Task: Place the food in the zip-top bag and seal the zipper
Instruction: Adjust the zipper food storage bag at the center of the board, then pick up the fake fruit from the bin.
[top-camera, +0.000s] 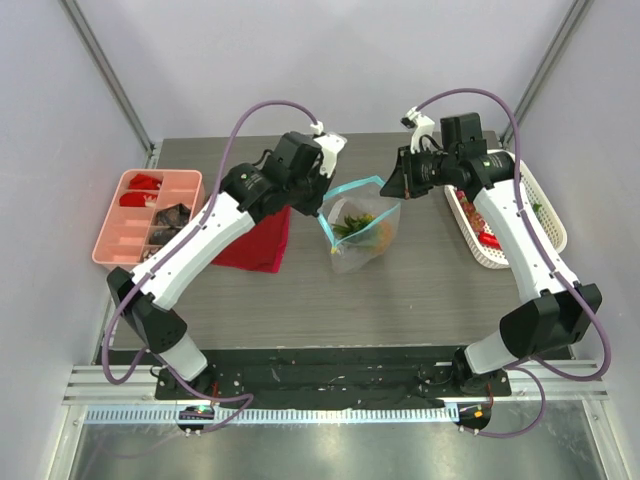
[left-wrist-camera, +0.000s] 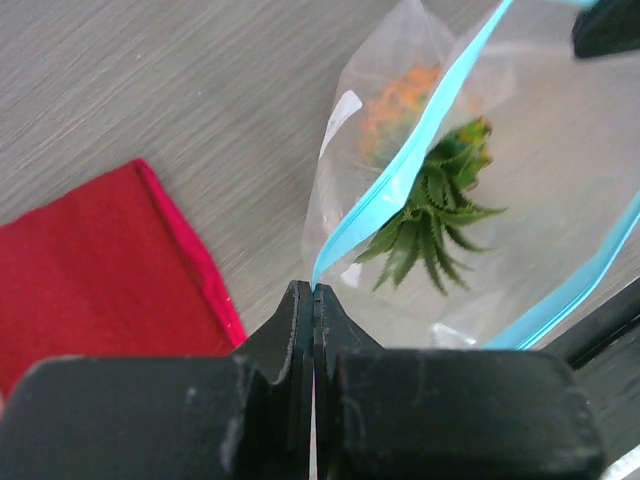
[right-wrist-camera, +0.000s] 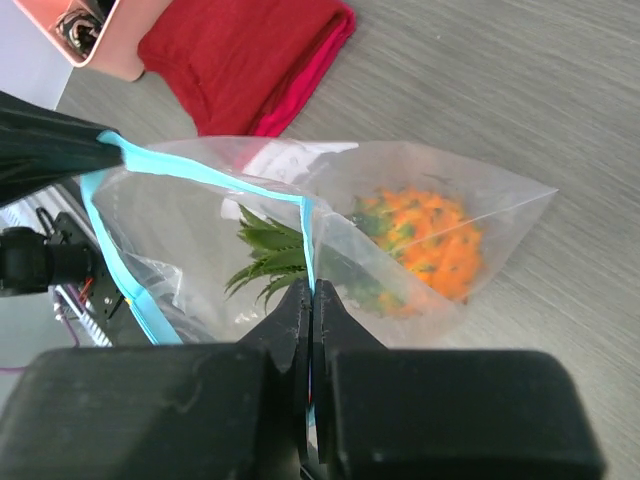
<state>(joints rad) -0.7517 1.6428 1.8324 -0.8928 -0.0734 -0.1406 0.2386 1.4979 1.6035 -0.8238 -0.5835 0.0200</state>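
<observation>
I have the zip-top bag (top-camera: 362, 232) strung between both arms near the middle of the table (top-camera: 430, 295), its mouth raised and its closed end lower, toward the near edge. I cannot tell whether that end rests on the tabletop.

The left gripper (left-wrist-camera: 314, 295) is at the bag's left side. Its jaws are pressed together partway along the zipper (left-wrist-camera: 400, 180), and the teal strip runs straight out of the pinch. The right gripper (right-wrist-camera: 311, 295) is at the bag's right side, its jaws likewise clamped on the teal strip. Between the 2 pinch points 1 run of strip is pulled fairly taut. The other run bows away from it, so the mouth stands open and unsealed.

Inside the bag I see 1 piece of food, the pineapple (right-wrist-camera: 430, 240). Its orange body is toward the closed end and its green leaves point toward the mouth. I cannot make out anything else in the bag.

Just left of the bag, partly under the left arm, lies the folded red cloth (top-camera: 255, 245). Further left of the bag, well apart from it, is the pink divided tray (top-camera: 110, 230) with red and dark bits in its compartments. To the right of the bag, beyond the right arm, sits a white basket (top-camera: 545, 215), and a few small red pieces show in it beside the arm.
</observation>
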